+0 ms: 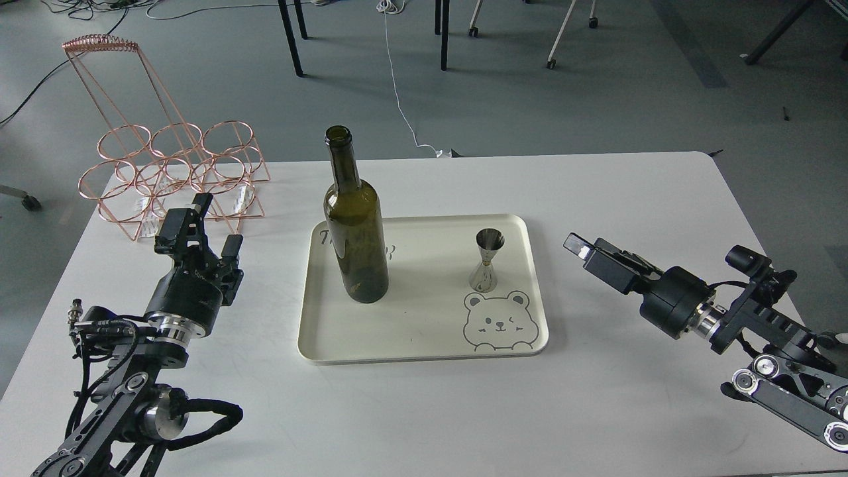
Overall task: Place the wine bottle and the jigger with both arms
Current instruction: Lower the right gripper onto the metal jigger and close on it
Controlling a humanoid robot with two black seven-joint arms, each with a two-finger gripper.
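Here wine bottle unlabelled, jigger on bear-print tray; left claw spread, right claw state unclear

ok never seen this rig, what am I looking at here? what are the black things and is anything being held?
This is the one view, taken from the robot's own head, looking forward and down at a white table. The black jointed things are its two arms. The left gripper comes in from the left with its two fingers apart. The right gripper comes in from the right, seen side-on, so open or shut is unclear. Neither holds anything. Between them lies a cream tray with a bear drawing. On it stand a dark green wine bottle, upright and uncapped, and a small silver jigger. A copper wire rack stands at the far left corner.
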